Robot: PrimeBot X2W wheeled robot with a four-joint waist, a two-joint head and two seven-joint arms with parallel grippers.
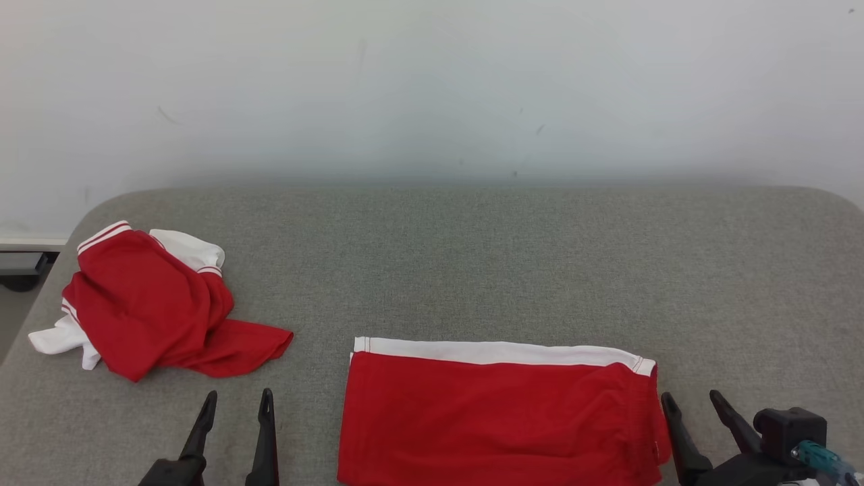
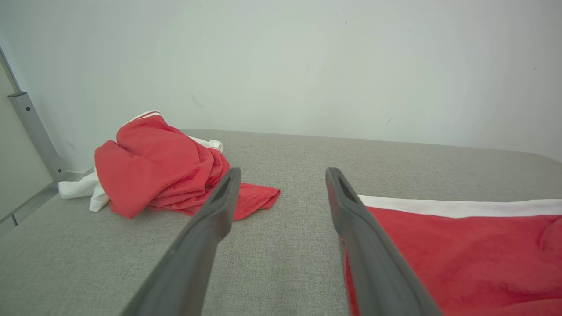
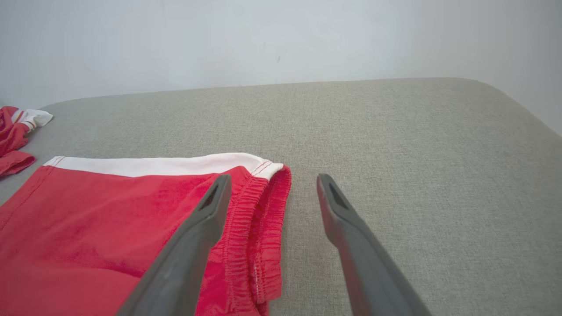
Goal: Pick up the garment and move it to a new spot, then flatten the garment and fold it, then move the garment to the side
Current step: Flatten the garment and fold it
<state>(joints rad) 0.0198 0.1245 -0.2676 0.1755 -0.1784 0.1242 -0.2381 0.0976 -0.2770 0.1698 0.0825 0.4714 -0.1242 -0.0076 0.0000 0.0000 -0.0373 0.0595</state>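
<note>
Red garment (image 1: 499,418), white-edged, flat on grey cushion (image 1: 472,256) between left tool (image 1: 239,393) and right tool (image 1: 690,395), both agape.

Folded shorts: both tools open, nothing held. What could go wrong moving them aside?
1. The right tool stands open by the layered waistband end of the red shorts; pinching only the top layer could undo the fold.
2. A crumpled red-and-white garment lies at the left, past the left tool; dragging the red shorts that way may tangle the two.
</note>
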